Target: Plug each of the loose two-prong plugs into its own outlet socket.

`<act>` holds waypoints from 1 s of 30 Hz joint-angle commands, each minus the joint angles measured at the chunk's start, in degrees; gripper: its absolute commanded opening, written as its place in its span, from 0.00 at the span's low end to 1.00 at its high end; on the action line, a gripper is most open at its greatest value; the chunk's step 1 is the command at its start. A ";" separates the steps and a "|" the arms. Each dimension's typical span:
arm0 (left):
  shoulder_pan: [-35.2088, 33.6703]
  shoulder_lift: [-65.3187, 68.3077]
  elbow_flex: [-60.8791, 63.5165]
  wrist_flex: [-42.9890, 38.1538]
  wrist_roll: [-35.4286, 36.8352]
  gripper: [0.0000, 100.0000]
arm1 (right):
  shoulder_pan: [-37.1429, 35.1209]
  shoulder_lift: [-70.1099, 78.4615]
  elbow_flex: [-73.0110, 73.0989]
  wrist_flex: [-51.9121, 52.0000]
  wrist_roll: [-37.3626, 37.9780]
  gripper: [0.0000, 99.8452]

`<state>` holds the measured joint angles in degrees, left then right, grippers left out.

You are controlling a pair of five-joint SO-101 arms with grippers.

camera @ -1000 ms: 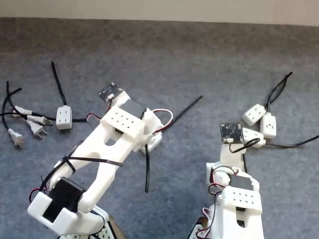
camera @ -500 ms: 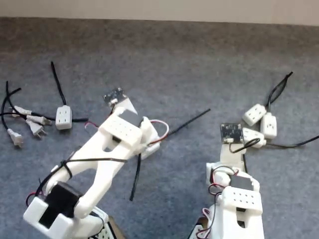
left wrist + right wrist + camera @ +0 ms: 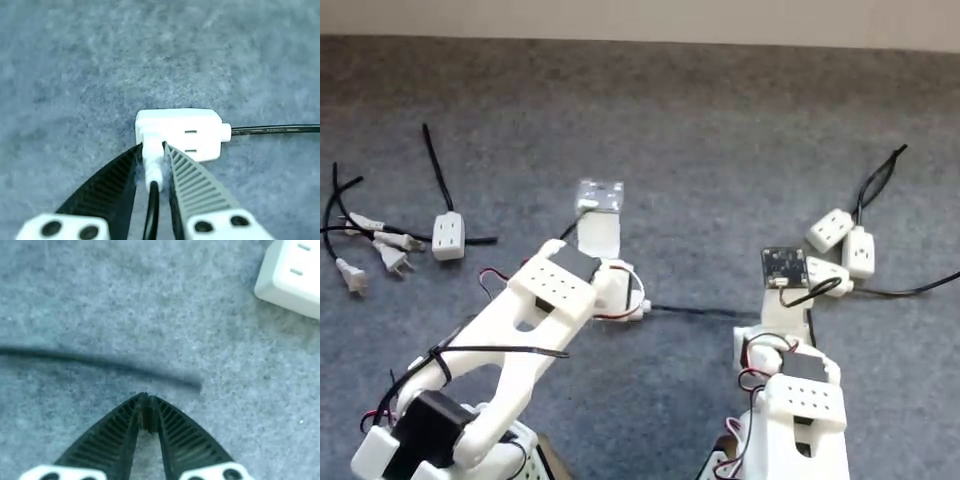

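In the left wrist view my left gripper (image 3: 152,150) is shut on a white two-prong plug (image 3: 151,162), which sits in the end of a white outlet socket (image 3: 187,131). The socket lies on the grey carpet, and its black cord (image 3: 275,130) runs off to the side. From above, the socket (image 3: 636,303) peeks out beside the left arm (image 3: 555,290) at mid-table. The cord (image 3: 700,312) stretches toward the right arm (image 3: 790,335). My right gripper (image 3: 146,397) is shut on nothing, just short of a black cord end (image 3: 100,362).
Four loose plugs (image 3: 382,255) with black cords lie at the far left beside a white outlet (image 3: 448,235). Three more white outlets (image 3: 842,250) cluster at the right near the right arm, one of them seen as an outlet corner (image 3: 295,275). Grey carpet covers the table.
The left arm has turned its gripper and lowered it, carrying plug and socket. The socket's cord has turned to lie flat, pointing at the right arm. The right arm stayed still.
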<state>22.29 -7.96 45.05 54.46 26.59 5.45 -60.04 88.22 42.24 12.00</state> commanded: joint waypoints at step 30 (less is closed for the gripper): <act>8.57 0.57 -19.82 23.03 -75.60 0.27 | -0.66 -0.40 0.31 -1.10 0.62 0.01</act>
<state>26.95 -7.08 22.11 81.27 -46.64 5.45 -60.04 88.40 42.24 12.00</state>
